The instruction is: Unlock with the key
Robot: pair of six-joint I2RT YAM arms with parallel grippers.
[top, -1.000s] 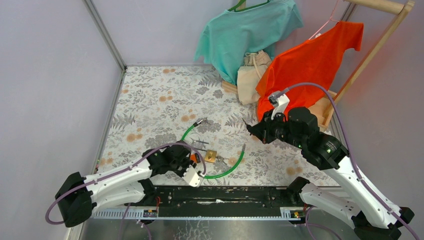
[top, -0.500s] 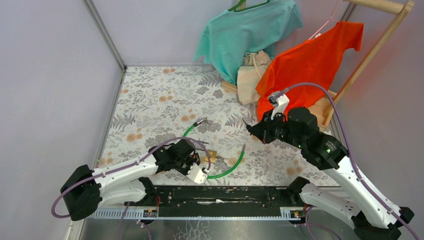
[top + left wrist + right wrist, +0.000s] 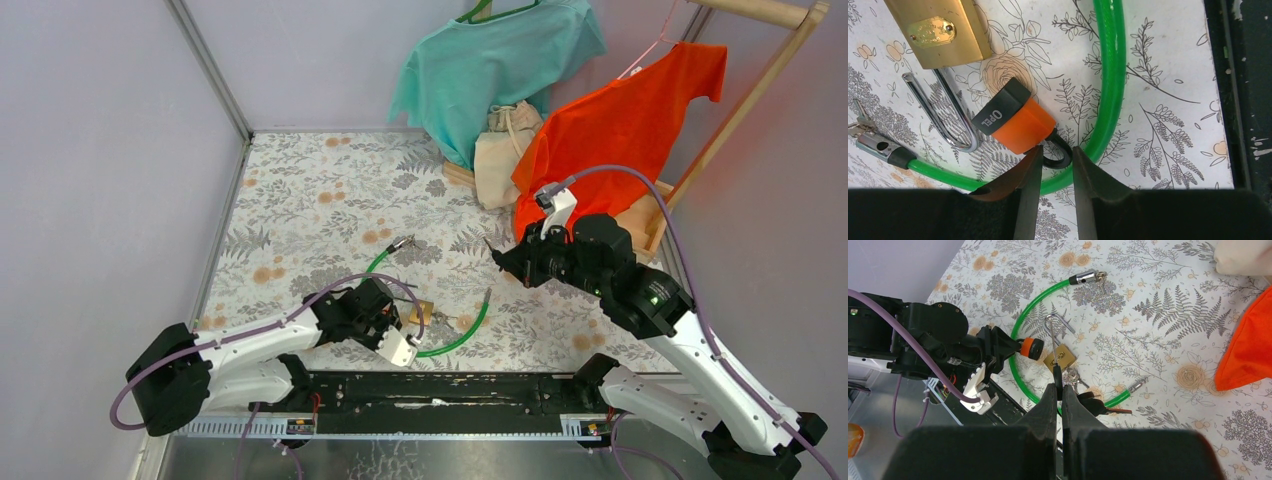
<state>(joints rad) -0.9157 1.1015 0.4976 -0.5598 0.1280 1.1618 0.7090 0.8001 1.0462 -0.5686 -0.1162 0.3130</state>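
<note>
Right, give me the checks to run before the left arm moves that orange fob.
1. Left gripper astride the black loop of the orange fob: ok.
2. Loop firmly pinched: not ok, fingers still apart.
3. Key blade showing on the fob: not ok, none visible.
4. Brass padlock keyhole in view: not ok, only its labelled face shows.
5. Green cable clear of the fingers: not ok, it passes right behind them.
6. Right gripper shut on a thin metal tool, off the table: ok.
</note>
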